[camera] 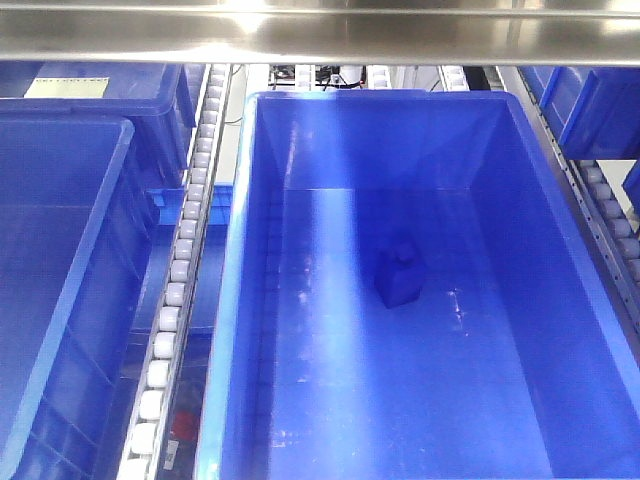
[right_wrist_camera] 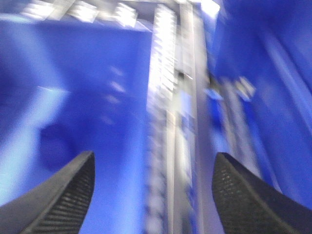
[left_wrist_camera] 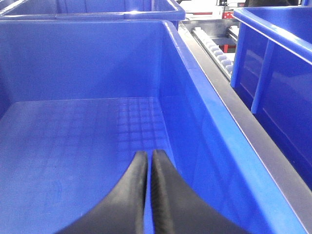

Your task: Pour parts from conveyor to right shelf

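Where the exterior front-facing view looks down into the right shelf (camera: pixel 330 35), a large deep blue tub (camera: pixel 560 250) fills the middle, its rim just under a steel crossbar at the top edge. Contents: one blue part (camera: pixel 399 276), a block with a small stud on top, lying on the tub floor slightly toward the far wall, apart from all four walls; the floor around it is bare. A second blue tub (camera: pixel 60 260) sits at the left edge, with a roller rail (camera: pixel 175 300) of small white rollers running between the two. More blue tubs show at the top left and top right corners. A pale label (camera: pixel 58 87) lies on the far-left tub; no writing readable.

Left wrist-mounted view: left gripper (left_wrist_camera: pixel 149 163) pointing into a blue tub with a grid-patterned floor (left_wrist_camera: pixel 73 141), nothing in it; black fingers pressed together, holding nothing. A steel ledge and another roller rail (left_wrist_camera: pixel 217 53) run along the tub's right rim.

Right wrist-mounted view, heavily blurred: right gripper (right_wrist_camera: pixel 153 170) with fingers spread wide, nothing between them. Blue tub wall (right_wrist_camera: pixel 87 87) lies left, a pale roller rail (right_wrist_camera: pixel 163 97) at centre.
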Controlling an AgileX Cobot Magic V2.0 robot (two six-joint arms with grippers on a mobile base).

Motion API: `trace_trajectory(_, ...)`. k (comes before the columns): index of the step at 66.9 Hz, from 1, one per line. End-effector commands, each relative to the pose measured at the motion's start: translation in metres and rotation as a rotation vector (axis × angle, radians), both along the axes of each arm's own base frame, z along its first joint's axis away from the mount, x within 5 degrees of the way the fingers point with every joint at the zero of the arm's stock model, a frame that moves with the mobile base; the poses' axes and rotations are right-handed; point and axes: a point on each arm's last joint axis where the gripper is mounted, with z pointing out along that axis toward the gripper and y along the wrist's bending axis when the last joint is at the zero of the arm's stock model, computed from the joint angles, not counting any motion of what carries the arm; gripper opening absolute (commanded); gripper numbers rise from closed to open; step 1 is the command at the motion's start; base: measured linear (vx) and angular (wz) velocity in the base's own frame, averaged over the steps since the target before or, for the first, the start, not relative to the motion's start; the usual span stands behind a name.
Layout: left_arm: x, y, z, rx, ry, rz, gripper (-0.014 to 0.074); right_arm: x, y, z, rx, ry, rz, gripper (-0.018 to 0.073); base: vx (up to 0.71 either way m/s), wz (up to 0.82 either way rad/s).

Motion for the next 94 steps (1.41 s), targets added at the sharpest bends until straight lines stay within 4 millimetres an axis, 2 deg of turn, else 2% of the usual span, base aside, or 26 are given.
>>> trace_trajectory(1, -0.001, 0.000, 0.013, -0.015, -0.091, -0.004, -0.0006, -0.007, -0.007, 0.002, -0.007, -0.081, -0.063, 0.0487, 0.00, 0.00)
trace_trajectory(7, -0.001, 0.000, 0.013, -0.015, -0.091, -0.004, -0.0006, -0.017, -0.012, -0.005, 0.027, -0.100, -0.100, 0.0487, 0.00, 0.00)
trace_trajectory(16, -0.001, 0.000, 0.013, -0.015, -0.091, -0.004, -0.0006, -0.035, -0.011, -0.008, 0.082, -0.127, -0.066, 0.0486, 0.00, 0.00)
trace_trajectory(30, -0.001, 0.000, 0.013, -0.015, -0.091, -0.004, -0.0006, -0.060, -0.002, -0.006, 0.030, -0.236, 0.118, 0.0414, 0.00, 0.00)
trace_trajectory(41, -0.001, 0.000, 0.013, -0.015, -0.091, -0.004, -0.0006, -0.071, 0.007, -0.006, -0.009, -0.274, 0.250, 0.0332, 0.00, 0.00)
trace_trajectory(52, -0.001, 0.000, 0.013, -0.015, -0.091, -0.004, -0.0006, -0.069, 0.010, -0.010, -0.008, -0.269, 0.269, 0.0186, 0.00, 0.00)
trace_trajectory(60, -0.001, 0.000, 0.013, -0.015, -0.091, -0.004, -0.0006, -0.066, 0.009, -0.012, -0.017, -0.292, 0.259, -0.0016, 0.00, 0.00)
trace_trajectory(94, -0.001, 0.000, 0.013, -0.015, -0.091, -0.004, -0.0006, -0.061, 0.011, -0.021, 0.013, -0.267, 0.265, -0.0009, 0.00, 0.00)
